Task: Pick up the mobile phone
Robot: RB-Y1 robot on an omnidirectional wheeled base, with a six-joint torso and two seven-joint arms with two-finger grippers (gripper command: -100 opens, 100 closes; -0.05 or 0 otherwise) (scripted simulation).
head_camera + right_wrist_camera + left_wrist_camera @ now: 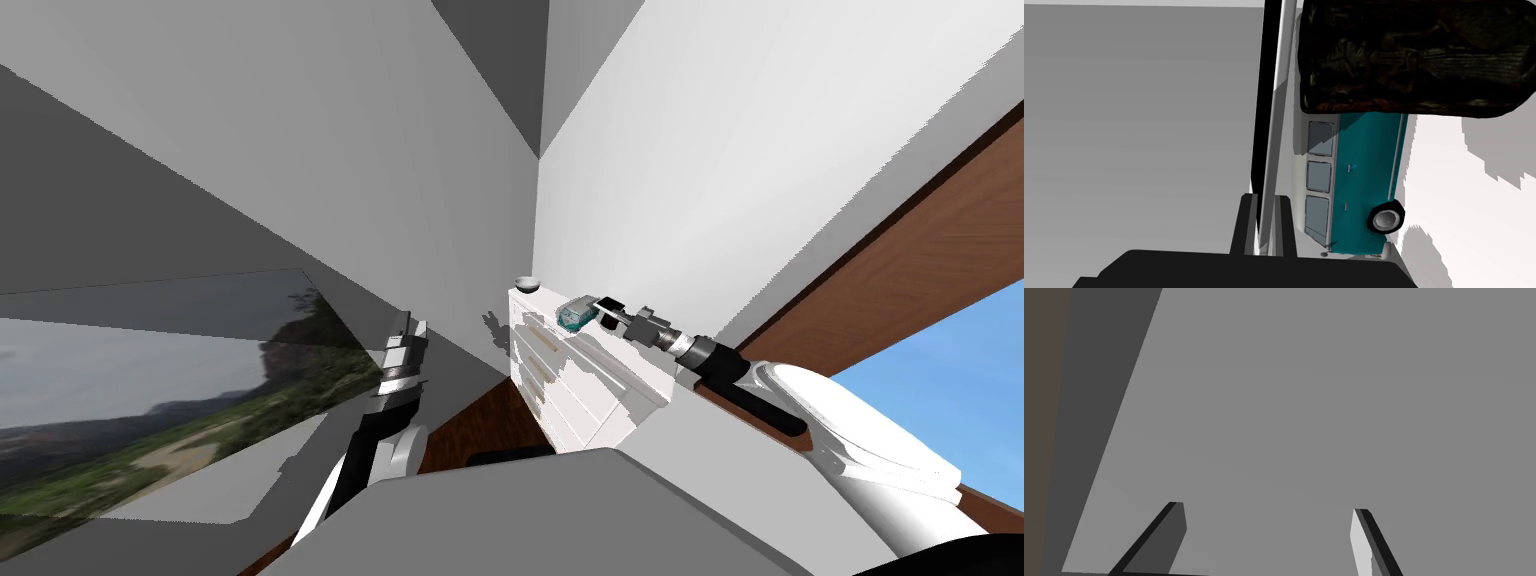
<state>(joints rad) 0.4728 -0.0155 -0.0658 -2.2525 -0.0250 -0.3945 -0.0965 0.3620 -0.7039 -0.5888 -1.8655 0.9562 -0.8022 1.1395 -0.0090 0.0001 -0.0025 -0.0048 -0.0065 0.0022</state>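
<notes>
White walls meet in a corner, and one white dresser (pixel 620 365) with drawers stands there, in the middle of the head view. Four things are over its top. One small bowl (pixel 525 283) sits at the far end. One blue-green toy van (pixel 572 316) with grey-blue windows is nearer. One thin, flat mobile phone (pixel 604 304) is just right of the van, pinched in the right gripper (pixel 610 310). In the right wrist view that gripper's (pixel 1266 200) two fingers press both flat sides of the phone (pixel 1274 100), which shows edge-on, just beside the van (pixel 1364 170). One dark, rough lump (pixel 1414 55) fills the upper right. The left gripper (pixel 405 325) is raised at middle left; its (pixel 1269 513) two fingers stand apart, holding nothing.
</notes>
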